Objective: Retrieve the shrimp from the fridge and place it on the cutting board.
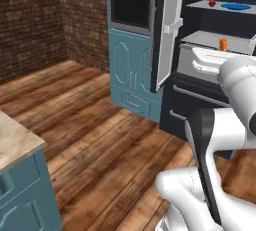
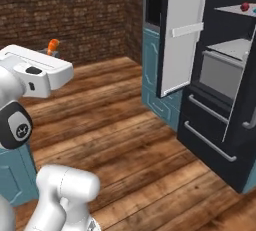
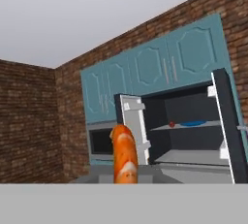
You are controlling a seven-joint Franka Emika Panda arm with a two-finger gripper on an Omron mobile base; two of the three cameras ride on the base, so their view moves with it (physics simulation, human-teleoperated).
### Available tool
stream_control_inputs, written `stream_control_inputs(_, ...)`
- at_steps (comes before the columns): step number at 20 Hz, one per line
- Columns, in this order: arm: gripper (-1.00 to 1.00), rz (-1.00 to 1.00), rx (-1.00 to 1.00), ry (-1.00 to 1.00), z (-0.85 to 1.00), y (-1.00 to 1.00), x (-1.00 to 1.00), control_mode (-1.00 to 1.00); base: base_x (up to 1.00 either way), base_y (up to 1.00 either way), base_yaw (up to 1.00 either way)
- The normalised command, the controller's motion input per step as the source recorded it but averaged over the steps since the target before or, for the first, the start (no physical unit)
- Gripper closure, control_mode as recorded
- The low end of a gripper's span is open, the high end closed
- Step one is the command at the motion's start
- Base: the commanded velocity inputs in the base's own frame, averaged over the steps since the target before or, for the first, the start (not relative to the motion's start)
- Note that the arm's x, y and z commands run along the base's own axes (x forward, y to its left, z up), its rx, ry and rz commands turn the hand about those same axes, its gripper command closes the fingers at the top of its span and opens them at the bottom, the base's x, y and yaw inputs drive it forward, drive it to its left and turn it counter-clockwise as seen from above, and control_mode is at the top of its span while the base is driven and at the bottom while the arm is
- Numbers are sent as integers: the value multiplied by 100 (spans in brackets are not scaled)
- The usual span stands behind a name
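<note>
The claw [image 2: 54,51] is clamped on the shrimp [image 3: 124,155]; in the hand view the shrimp rises upright from between the 2 tips, orange with pale bands near its base; in the right base view its orange end pokes out past the white hand; the fridge [image 3: 189,136] stands open ahead, well apart from the claw; 1 red fruit [image 1: 212,3] and 1 blue plate [image 1: 236,6] sit on its upper shelf.
</note>
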Motion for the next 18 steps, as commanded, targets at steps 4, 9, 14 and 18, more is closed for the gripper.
stream_control_inputs(4,100,0,0,0,0,0,0,100,36,100,4)
stream_control_inputs(9,100,0,0,0,0,0,0,100,35,100,3)
stream_control_inputs(14,100,0,0,0,0,0,0,100,28,100,2)
stream_control_inputs(18,100,0,0,0,0,0,0,100,26,100,0)
